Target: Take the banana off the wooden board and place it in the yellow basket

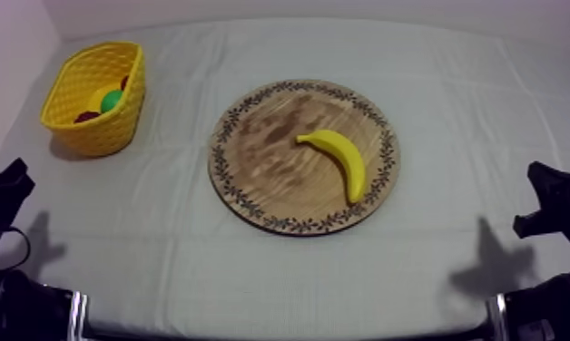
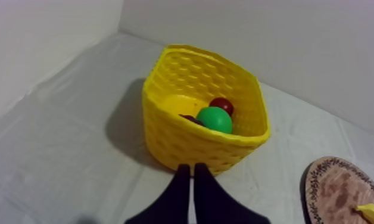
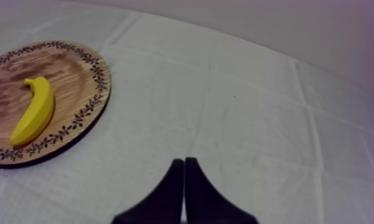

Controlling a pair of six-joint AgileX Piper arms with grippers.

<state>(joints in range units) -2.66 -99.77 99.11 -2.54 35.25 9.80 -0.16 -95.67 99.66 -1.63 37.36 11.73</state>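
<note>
Lying on the right half of the wooden board [image 1: 261, 154], the banana [image 1: 336, 159] is resting mid-bench [image 1: 452, 109]. The yellow basket [image 1: 89, 136] is standing at far left, well apart from the board, and is holding a green toy fruit [image 2: 214, 119] and a small red fruit [image 2: 221, 105]. The left end effector [image 2: 192, 173] is pointing at the basket's near wall, its fingers pressing together and gripping nothing. The right end effector [image 3: 184, 162] is pointing across the bench right of the board, its fingers likewise closed and empty.
</note>
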